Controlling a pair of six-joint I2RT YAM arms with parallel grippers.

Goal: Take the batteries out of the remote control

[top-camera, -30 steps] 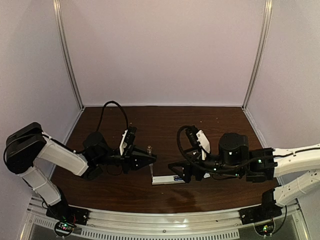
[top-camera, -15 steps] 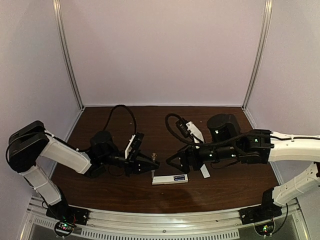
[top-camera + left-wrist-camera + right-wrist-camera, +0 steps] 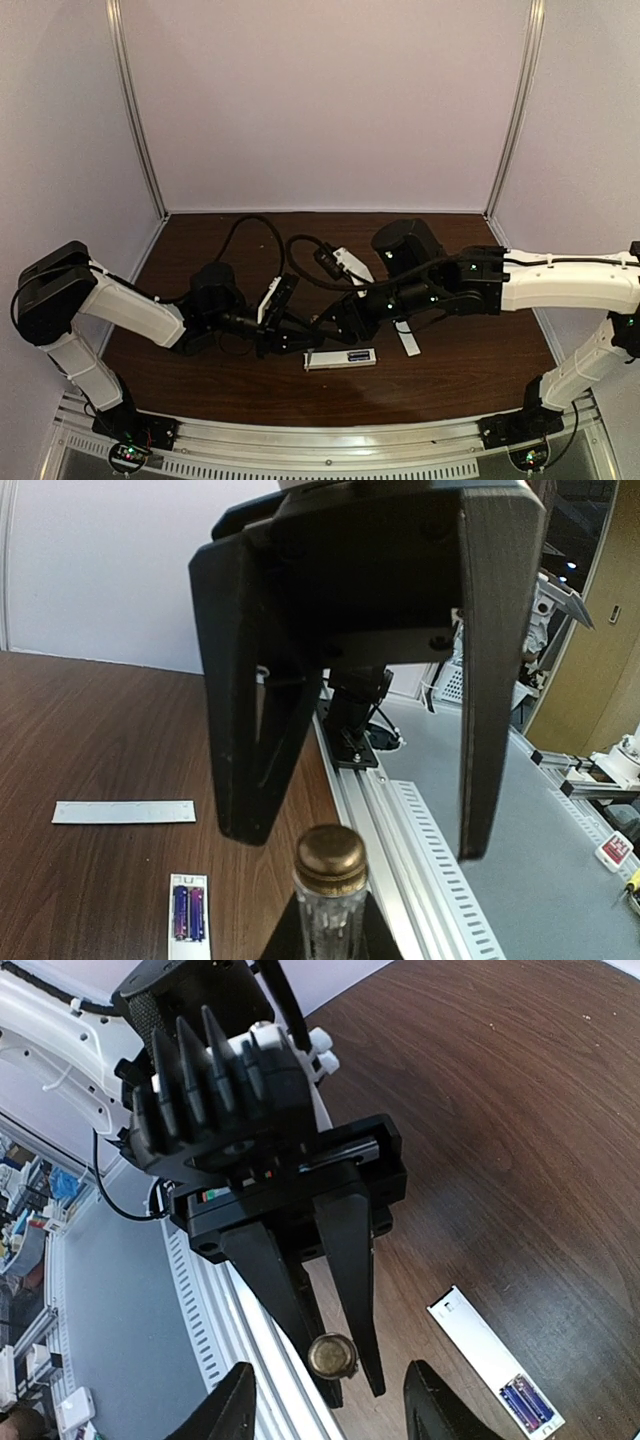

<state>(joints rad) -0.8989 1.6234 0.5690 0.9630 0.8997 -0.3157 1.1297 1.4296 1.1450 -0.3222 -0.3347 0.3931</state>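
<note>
The white remote control (image 3: 340,358) lies flat near the table's front, its bay open, with two blue-purple batteries (image 3: 188,912) side by side in it. The batteries (image 3: 525,1400) also show at the remote's (image 3: 490,1360) end in the right wrist view. My left gripper (image 3: 328,935) is shut on a clear-handled screwdriver, whose brass cap (image 3: 328,852) points at the right gripper. My right gripper (image 3: 330,1385) is open. Its fingers (image 3: 250,700) stand on either side of the cap (image 3: 332,1357) without touching it. Both grippers meet near the remote's left end.
A thin flat white cover strip (image 3: 408,340) lies on the table right of the remote, also seen in the left wrist view (image 3: 124,811). An aluminium rail (image 3: 400,810) runs along the table's near edge. Pale enclosure walls stand at the back and sides.
My right arm has swung left from over the remote to face the left gripper, its jaws narrowing. The left gripper carried the screwdriver slightly right. The remote stayed put.
</note>
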